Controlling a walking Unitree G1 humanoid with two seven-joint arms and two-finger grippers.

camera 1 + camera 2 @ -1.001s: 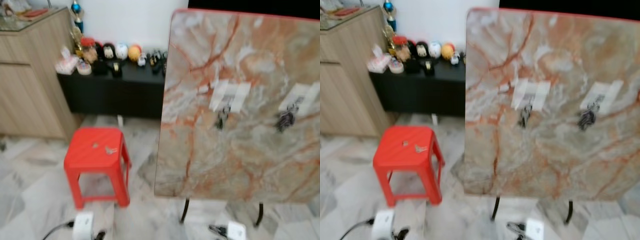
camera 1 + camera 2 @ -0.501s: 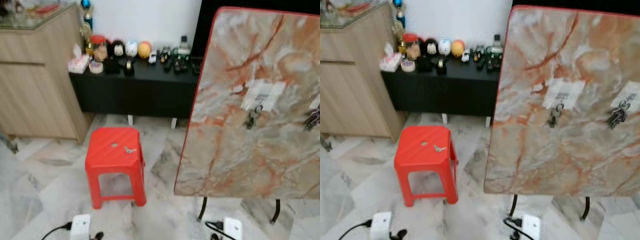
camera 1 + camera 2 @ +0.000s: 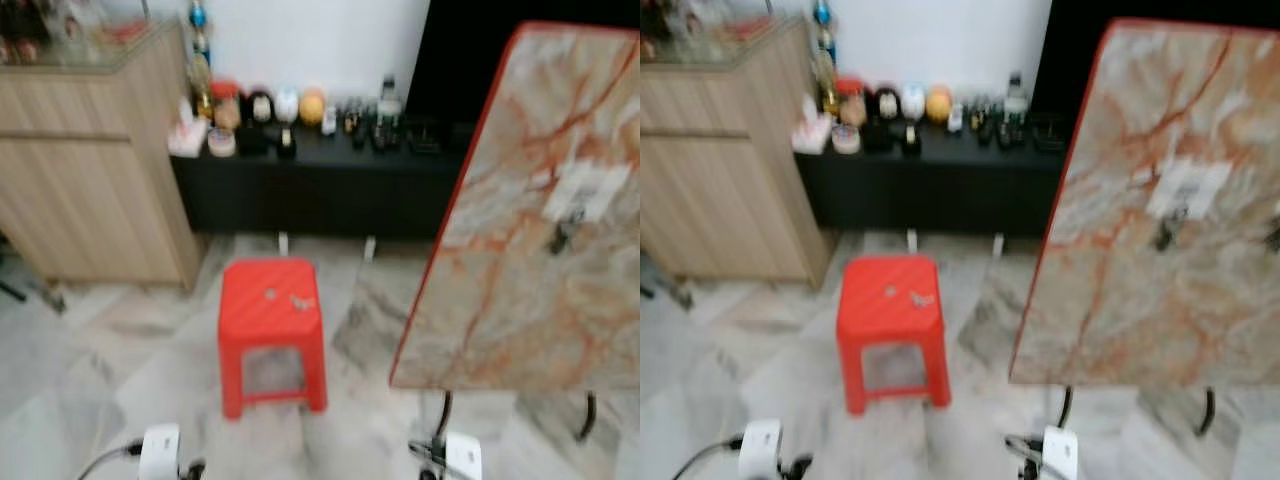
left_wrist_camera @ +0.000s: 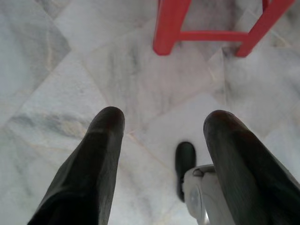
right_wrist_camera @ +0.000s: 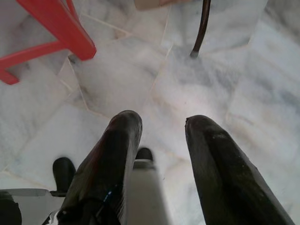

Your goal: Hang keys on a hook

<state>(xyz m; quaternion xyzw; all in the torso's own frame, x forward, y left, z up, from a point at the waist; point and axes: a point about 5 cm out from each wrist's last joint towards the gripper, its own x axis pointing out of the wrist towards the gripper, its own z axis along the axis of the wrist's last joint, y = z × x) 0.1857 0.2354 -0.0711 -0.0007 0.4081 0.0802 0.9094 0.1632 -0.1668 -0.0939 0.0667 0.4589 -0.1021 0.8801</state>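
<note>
At the far left stands a wooden cabinet (image 3: 95, 170), and beside it a low black shelf (image 3: 320, 180) along the wall carries a row of small figurines (image 3: 270, 108). On the marble floor (image 3: 100, 380) in front of the shelf is a red stool (image 3: 270, 330), with the keys (image 3: 300, 301) lying on its seat near the right edge. To the right, a marble board (image 3: 540, 250) stands upright on thin dark legs, with a hook (image 3: 563, 233) on a white patch near its upper right. The left gripper (image 4: 161, 124) hangs above the floor near the stool's legs, fingers apart and empty; the right gripper (image 5: 163, 123) hangs likewise, fingers apart.
</note>
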